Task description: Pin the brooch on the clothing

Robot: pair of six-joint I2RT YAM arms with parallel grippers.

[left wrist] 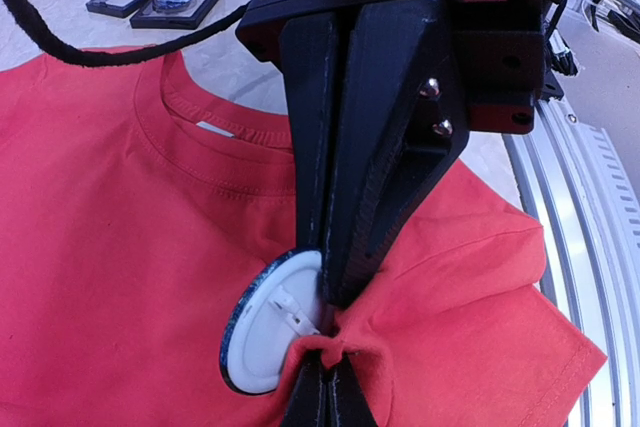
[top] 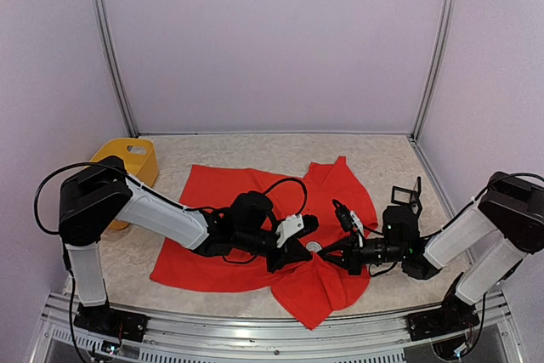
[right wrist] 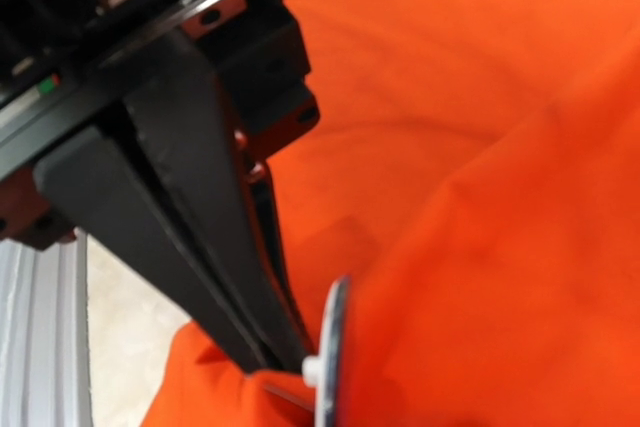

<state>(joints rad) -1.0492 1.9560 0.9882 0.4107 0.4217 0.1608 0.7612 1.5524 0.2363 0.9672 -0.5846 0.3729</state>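
Brooch point(top: 314, 246) white back up on red T-shirt point(top: 212, 201), 6 o'clock side of table point(top: 382, 159). Left fingers point(left wrist: 335, 302) at its 9 o'clock, clamped on T-shirt pucker against rim. Right fingers point(right wrist: 280, 352) at its 3 o'clock, closed, tips at its back; hold on it not readable. Both arms equally near.

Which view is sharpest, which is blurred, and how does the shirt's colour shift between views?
Left wrist: sharp, stitching on the T-shirt and the brooch crisp. Right wrist: the right fingers close up and soft, brooch edge blurred, cloth rendered orange. Top external: even light, faint shadows, frame post slanted by perspective.
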